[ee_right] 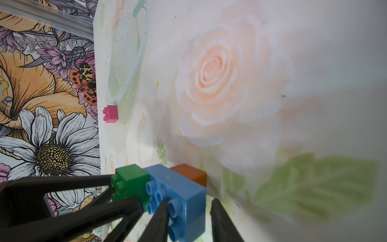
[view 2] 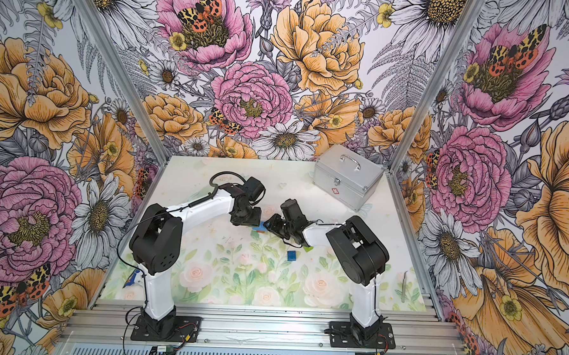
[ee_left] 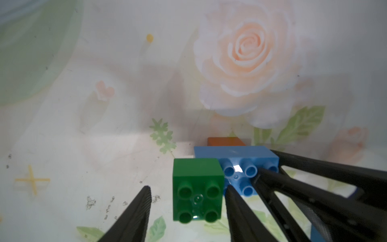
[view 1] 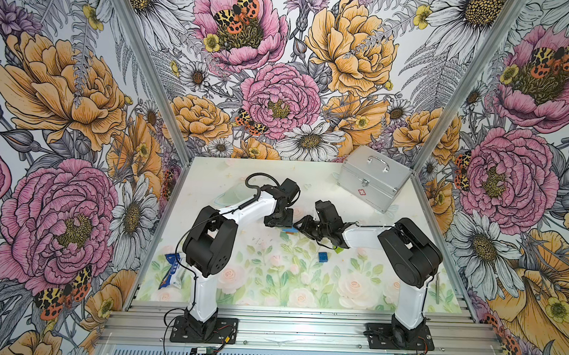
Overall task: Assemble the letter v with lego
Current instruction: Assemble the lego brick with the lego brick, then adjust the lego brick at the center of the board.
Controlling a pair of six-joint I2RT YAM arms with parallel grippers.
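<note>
The lego assembly lies on its side on the mat: an orange brick, a light blue bar on it, and a dark green brick on one end of the bar. My left gripper is open around the green brick, one finger clearly apart from it. My right gripper is shut on the light blue bar beside the green brick. A dark blue brick and a lime brick lie near the right arm. A pink brick sits by the left wall.
A silver metal case stands at the back right corner. A blue and white packet lies at the front left by the left arm's base. A thin metal tool lies at the front right edge.
</note>
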